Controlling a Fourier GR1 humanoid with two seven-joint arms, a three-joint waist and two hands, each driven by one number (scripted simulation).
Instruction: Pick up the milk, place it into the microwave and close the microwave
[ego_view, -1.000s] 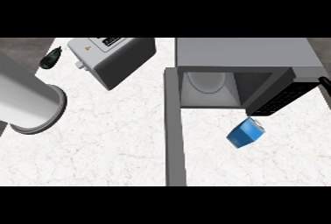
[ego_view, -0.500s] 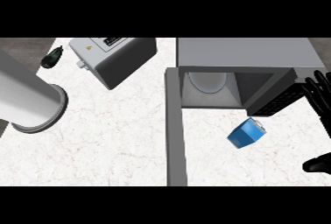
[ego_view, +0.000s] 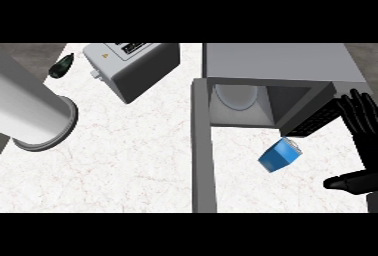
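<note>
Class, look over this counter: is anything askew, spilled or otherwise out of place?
No: the blue milk carton stands on the counter in front of the open microwave, upright. Nothing looks spilled or damaged. The open right hand is beside it.

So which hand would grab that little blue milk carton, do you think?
Probably the right hand: it is open, right beside the milk in front of the open microwave. The left hand is out of view.

Milk (ego_view: 280, 155) sits on open counter (ego_view: 140, 165) just in front of the microwave (ego_view: 277, 80) cavity, so that mouth's clear. Open door (ego_view: 201, 150) walls off the left side. Right hand (ego_view: 360, 145) is spread open just right of the carton.
</note>
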